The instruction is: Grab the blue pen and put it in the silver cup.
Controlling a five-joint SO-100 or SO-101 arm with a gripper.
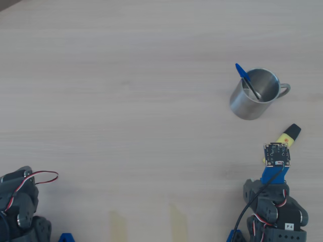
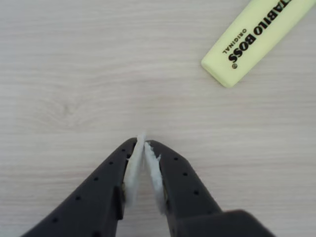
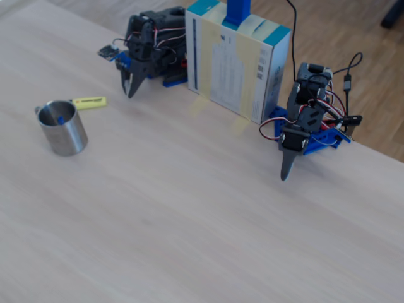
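The silver cup (image 1: 243, 107) stands upright on the wooden table, its handle pointing right in the overhead view. The blue pen (image 1: 241, 72) leans inside it, blue cap sticking out over the upper-left rim. In the fixed view the cup (image 3: 64, 137) sits at the left with the pen's blue end (image 3: 60, 118) showing inside. My gripper (image 2: 143, 141) is shut, its white pads pressed together with nothing between them, tips just above the bare table. It hangs at the arm's base (image 3: 130, 92), well apart from the cup.
A yellow highlighter (image 2: 252, 37) with a black cap (image 1: 293, 130) lies just beyond my gripper, between it and the cup. A second arm (image 3: 303, 126) stands folded farther along the same table edge. A tall blue and white box (image 3: 233, 63) stands between the two arms.
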